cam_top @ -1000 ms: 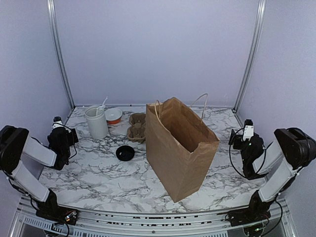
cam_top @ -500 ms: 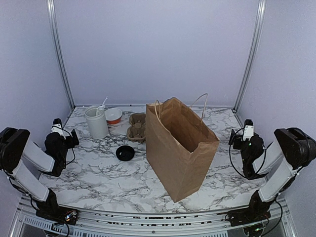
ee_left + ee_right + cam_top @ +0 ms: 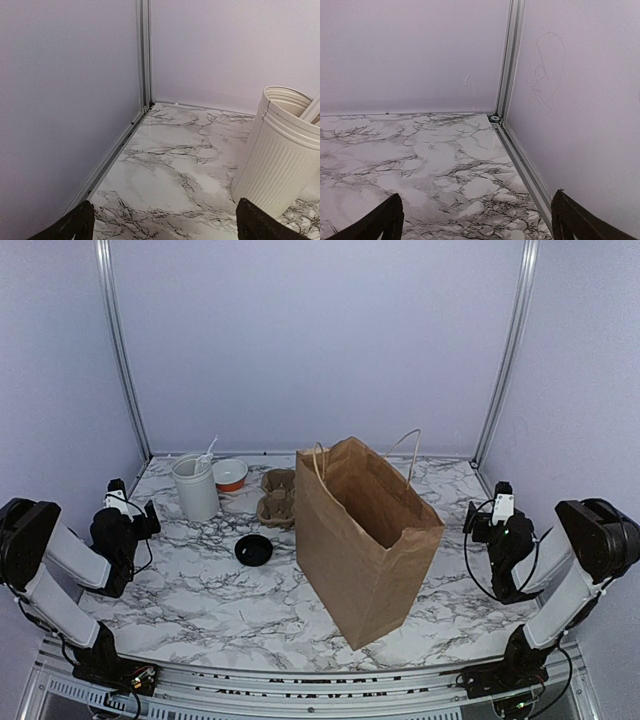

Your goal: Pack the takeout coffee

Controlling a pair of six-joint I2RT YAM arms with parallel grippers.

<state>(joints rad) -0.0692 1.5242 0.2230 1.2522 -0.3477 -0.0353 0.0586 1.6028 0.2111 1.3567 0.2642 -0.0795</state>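
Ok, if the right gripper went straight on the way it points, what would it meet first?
Nothing stands in its path: the right gripper, jaws open, faces only white marble tabletop up to the grey aluminium corner post; how far is unclear.

There is 1 table (image 3: pixel 200 600), and on it 1 brown paper bag (image 3: pixel 365 540), 1 white ribbed tub (image 3: pixel 195 490), 1 white utensil (image 3: pixel 208 453) in that tub, 1 small orange-red bowl (image 3: pixel 230 474), 1 pulp cup carrier (image 3: pixel 277 498) and 1 loose black lid (image 3: pixel 254 549). There are 2 robot arms: 1 left arm (image 3: pixel 60 555) and 1 right arm (image 3: pixel 575 570).
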